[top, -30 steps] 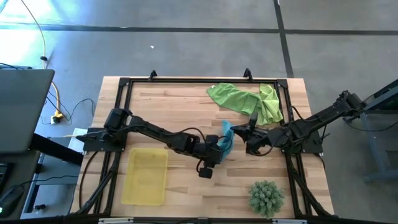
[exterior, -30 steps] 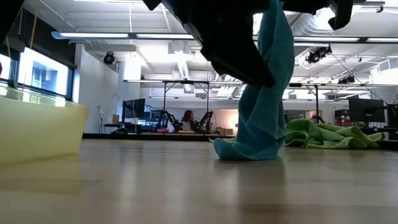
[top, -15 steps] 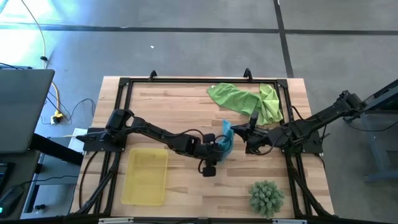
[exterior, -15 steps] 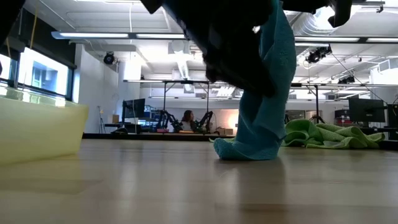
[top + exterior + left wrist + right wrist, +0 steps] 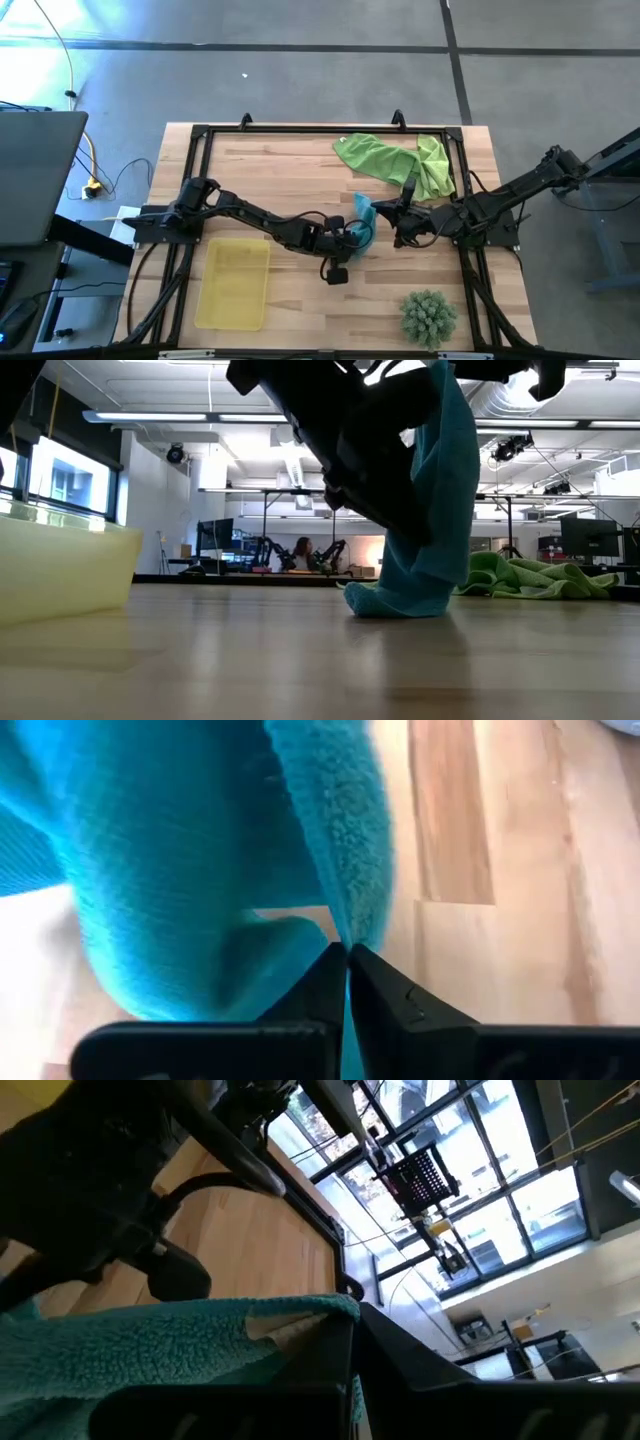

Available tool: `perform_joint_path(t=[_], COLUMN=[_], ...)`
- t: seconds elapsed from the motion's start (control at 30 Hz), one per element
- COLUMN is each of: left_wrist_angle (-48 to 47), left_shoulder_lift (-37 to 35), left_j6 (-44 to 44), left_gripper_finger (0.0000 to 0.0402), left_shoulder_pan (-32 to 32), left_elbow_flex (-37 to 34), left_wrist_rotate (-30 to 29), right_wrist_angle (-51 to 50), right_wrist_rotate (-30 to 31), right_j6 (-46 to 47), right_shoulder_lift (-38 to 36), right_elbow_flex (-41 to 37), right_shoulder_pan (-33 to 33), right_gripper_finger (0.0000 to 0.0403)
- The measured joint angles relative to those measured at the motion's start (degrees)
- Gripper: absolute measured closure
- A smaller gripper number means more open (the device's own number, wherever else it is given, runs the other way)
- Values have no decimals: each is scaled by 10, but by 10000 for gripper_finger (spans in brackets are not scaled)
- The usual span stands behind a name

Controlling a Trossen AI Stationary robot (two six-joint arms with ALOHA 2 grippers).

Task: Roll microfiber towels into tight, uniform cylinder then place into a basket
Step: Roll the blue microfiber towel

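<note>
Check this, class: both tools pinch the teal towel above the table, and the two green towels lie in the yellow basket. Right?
Not quite. The high view shows the green towels on the table's far side, not in the basket. Both the left tool and right tool do pinch the teal towel.

Two matte black, multi-jointed robot arms, the left arm (image 5: 262,216) and right arm (image 5: 510,190), end in slim, flat dark fingers (image 5: 385,1000).

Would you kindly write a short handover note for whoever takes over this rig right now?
Left pincer: shut on an edge of the teal towel.
Right pincer: shut on the same towel's other side, so it hangs between the two at mid-table, its bottom on the wood.
Two green towels: heaped at the far edge, unrolled.
Basket: near left, nothing in it.
Done: nothing rolled.
Left: roll and basket all three.
</note>
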Motion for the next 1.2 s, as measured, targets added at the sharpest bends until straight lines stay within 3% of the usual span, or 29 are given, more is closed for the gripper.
perform_joint_path(t=[0.13, 0.27, 0.4, 0.5, 0.7, 0.87, 0.97, 1.2], left_wrist_angle=[-13, -79, -179, -248, -374, -406, -436, -492], left_shoulder_lift=[0, -28, -65, -96, -157, -185, -199, -212], left_j6=[-1, -10, -11, -14, -61, -60, -50, -41], left_gripper_finger=[399, 400, 401, 401, 401, 401, 401, 402], left_shoulder_pan=[-8, -20, -35, -44, -55, -55, -49, -17], left_elbow_flex=[2, 14, 32, 48, 63, 64, 63, 64], left_wrist_rotate=[-2, -14, -70, -131, -228, -275, -301, -372], right_wrist_angle=[-5, -4, -13, -38, -101, -118, -123, -304], right_wrist_rotate=[6, 64, 112, 106, -54, -160, -172, -179], right_j6=[27, 55, 123, 205, 388, 437, 429, 445], right_shoulder_lift=[0, 0, 0, 0, 2, 8, 7, 5], right_elbow_flex=[0, 0, 0, 0, 0, 0, 1, 106], right_shoulder_pan=[0, 0, 0, 0, 0, -4, -16, -102], right_gripper_finger=[403, 403, 403, 403, 403, 403, 403, 403])
